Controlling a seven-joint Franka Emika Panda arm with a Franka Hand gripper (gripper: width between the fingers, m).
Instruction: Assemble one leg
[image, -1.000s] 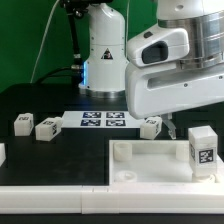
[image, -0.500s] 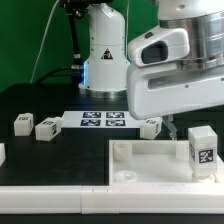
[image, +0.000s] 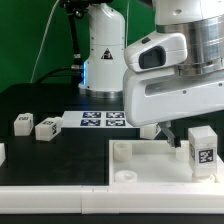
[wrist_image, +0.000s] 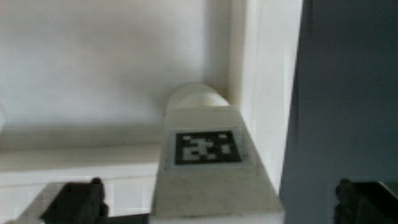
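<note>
One leg (image: 202, 148), a white block with a black-and-white tag, stands upright in a corner socket of the large white tray-like piece (image: 140, 172). In the wrist view this leg (wrist_image: 210, 150) sits between my two dark fingertips (wrist_image: 75, 200). My gripper (wrist_image: 219, 205) is open, with a gap on each side of the leg. In the exterior view one dark finger (image: 168, 132) shows under the white hand, just left of the leg. Two more legs (image: 23, 122) (image: 46, 127) lie on the black table at the exterior view's left. Another leg (image: 149, 128) is partly hidden behind the hand.
The marker board (image: 103, 120) lies on the table behind the tray-like piece. The robot's white base (image: 103, 55) stands at the back. A raised round socket (image: 121, 151) marks the tray-like piece's near left corner.
The hand has shifted slightly down in the exterior view, covering more of the loose leg behind it. The standing leg has not moved.
</note>
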